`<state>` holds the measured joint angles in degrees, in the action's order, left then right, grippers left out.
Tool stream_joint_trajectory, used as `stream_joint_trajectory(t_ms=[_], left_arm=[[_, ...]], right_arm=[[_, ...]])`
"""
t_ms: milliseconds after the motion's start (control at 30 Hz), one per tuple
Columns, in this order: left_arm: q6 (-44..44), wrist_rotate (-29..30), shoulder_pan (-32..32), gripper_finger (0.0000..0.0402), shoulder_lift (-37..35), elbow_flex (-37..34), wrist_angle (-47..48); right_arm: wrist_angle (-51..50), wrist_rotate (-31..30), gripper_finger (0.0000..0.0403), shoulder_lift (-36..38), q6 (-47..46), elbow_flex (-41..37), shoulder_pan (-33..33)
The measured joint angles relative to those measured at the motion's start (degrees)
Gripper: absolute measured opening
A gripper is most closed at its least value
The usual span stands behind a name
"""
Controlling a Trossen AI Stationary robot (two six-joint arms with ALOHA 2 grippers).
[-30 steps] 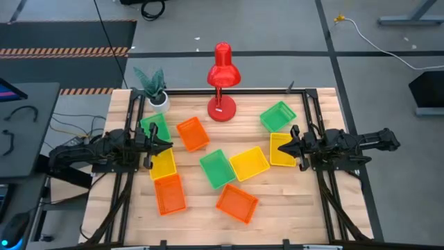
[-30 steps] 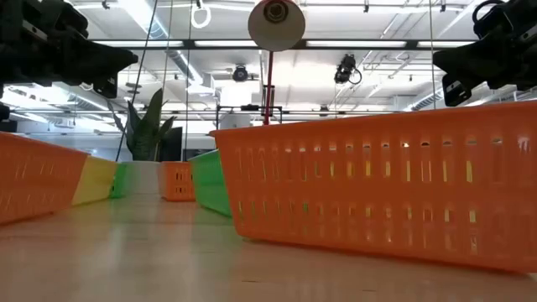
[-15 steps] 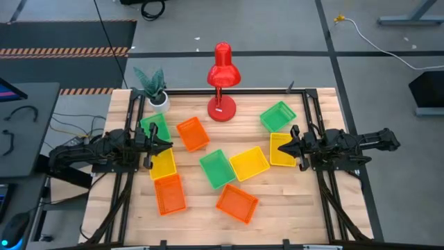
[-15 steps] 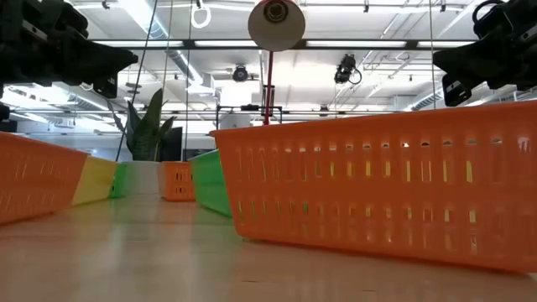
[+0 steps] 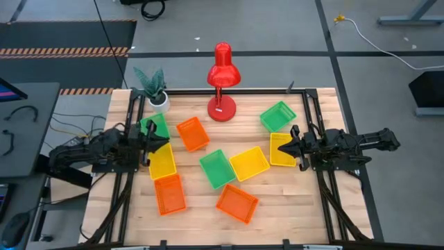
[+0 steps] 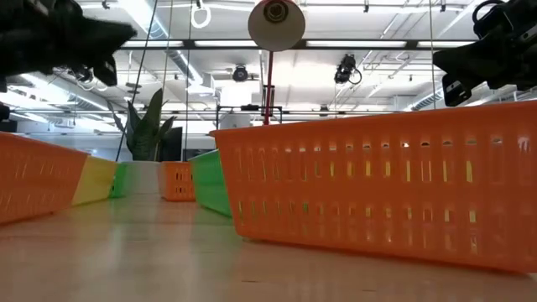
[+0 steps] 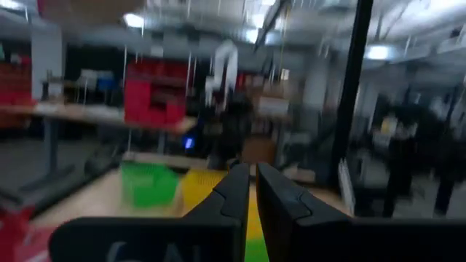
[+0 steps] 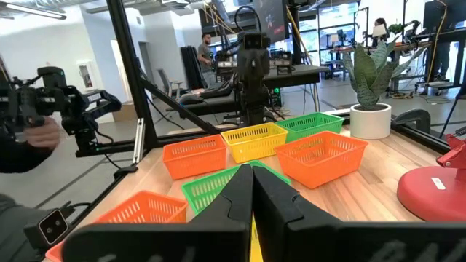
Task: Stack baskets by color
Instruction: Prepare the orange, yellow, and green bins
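A: Starting at the left of the bench (image 5: 277, 208), we are reading the left claw (image 5: 165, 144): it is rising above the green basket (image 5: 154, 126) and the yellow basket (image 5: 163, 163), fingers nearly together, holding nothing.

B: Agreed. We are judging that it is rising there because those two, plus the orange basket (image 5: 169, 194) below them, are the nearest work on its side.

A: Moving inward, we are noting a second orange basket (image 5: 192, 133), a green one (image 5: 217, 168), a yellow one (image 5: 249, 163) and a third orange one (image 5: 236, 203). All are lying singly, open side up; no colour is stacked yet.

B: Farther right, the last green basket (image 5: 277, 116) is resting well apart from its mates.

A: The right claw (image 5: 286, 147) is pinched shut and empty, poised over the third yellow basket (image 5: 281, 150), probably its first pick.
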<state>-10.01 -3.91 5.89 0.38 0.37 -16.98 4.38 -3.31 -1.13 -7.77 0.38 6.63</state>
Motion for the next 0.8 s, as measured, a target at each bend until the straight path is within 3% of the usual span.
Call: stream_joint_trajectory(t_ms=[200, 267, 400, 533, 633, 700, 800], left_arm=[[5.48, 2.18, -3.94, 0.0010, 9.27, 0.00, -13.85], [8.36, 6.31, -6.39, 0.0005, 15.66, 0.43, -17.39], [10.99, 17.59, -11.69, 0.0009, 29.62, 6.65, -15.19], [10.67, 29.73, -16.54, 0.0021, 43.66, 17.75, -1.88], [5.57, 37.56, -18.90, 0.0029, 52.95, 28.52, 11.91], [-0.44, 39.95, -19.31, 0.0037, 58.85, 35.46, 21.64], [-9.78, 39.09, -18.02, 0.0060, 66.94, 44.00, 33.73]], right_arm=[[0.00, -0.01, 0.0012, 0.00, 0.00, -0.02, 0.01], [0.21, -0.02, 0.0012, 0.00, 0.00, 0.00, 0.02], [0.30, 0.00, 0.0012, 0.00, 0.00, -0.01, 0.00], [0.28, 0.00, 0.0012, 0.00, 0.00, -0.02, 0.00], [0.26, 0.00, 0.0012, 0.00, 0.00, 0.00, 0.00], [0.26, -0.02, 0.0012, 0.00, 0.00, -0.02, 0.00], [0.26, -0.02, 0.0012, 0.00, 0.00, 0.00, 0.00]])
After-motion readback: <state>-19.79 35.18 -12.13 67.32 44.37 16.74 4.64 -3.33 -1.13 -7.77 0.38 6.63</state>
